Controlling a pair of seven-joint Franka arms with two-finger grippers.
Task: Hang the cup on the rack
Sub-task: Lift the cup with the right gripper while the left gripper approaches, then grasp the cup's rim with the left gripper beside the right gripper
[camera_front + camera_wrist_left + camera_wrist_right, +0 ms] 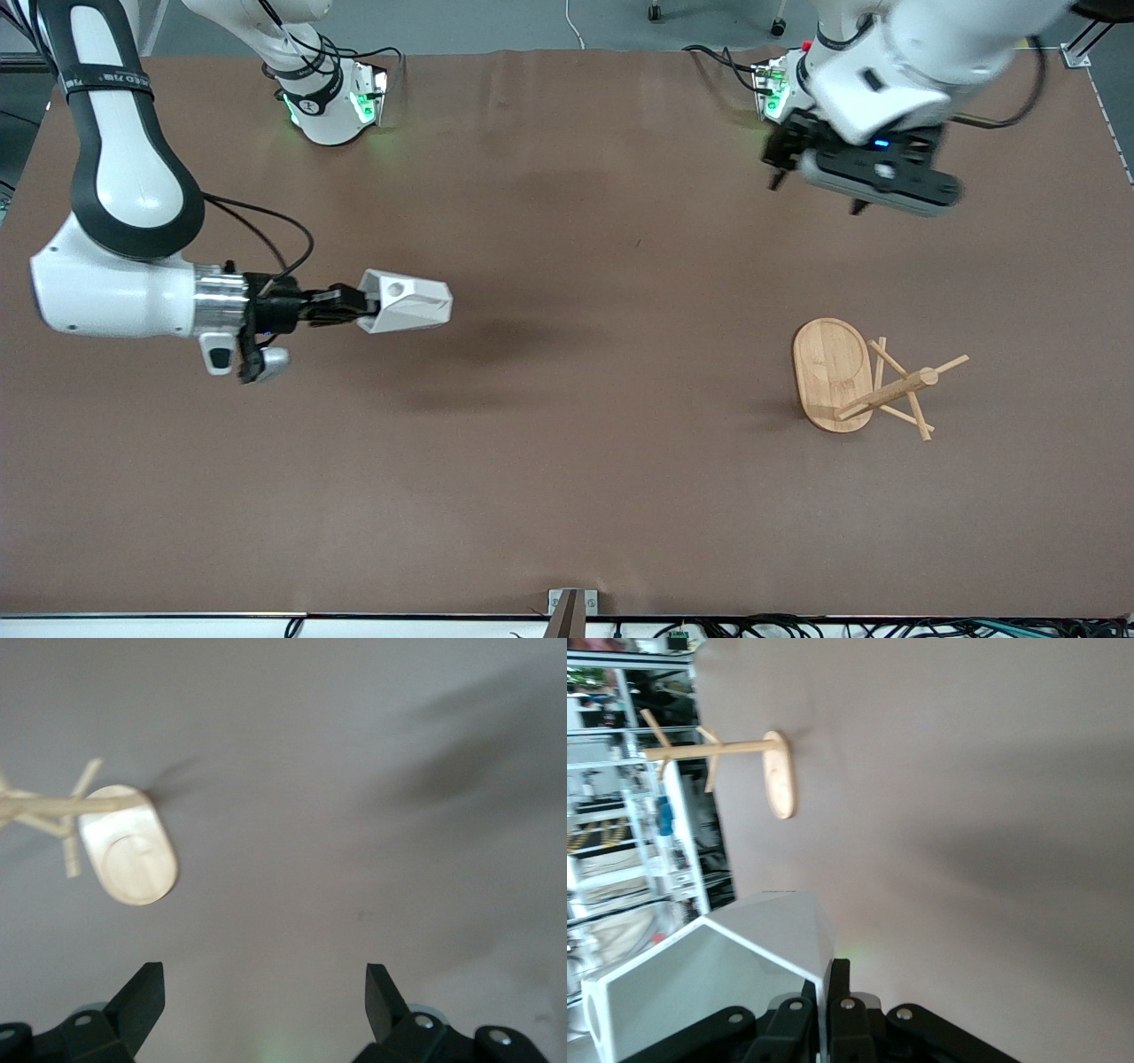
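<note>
The white faceted cup (406, 301) is held on its side in the air over the table's right-arm end. My right gripper (359, 306) is shut on its rim wall. In the right wrist view the cup (718, 970) fills the corner by my fingers (843, 992). The bamboo rack (864, 377) stands on its oval base toward the left arm's end, with thin pegs off its post. It shows in the left wrist view (128, 855) and in the right wrist view (778, 773). My left gripper (815, 188) is open and empty, high over the table near its base.
The brown table cover (567, 461) stretches between the cup and the rack. The two arm bases (323, 102) stand along the table's farthest edge from the front camera. A small bracket (571, 607) sits at the table's nearest edge.
</note>
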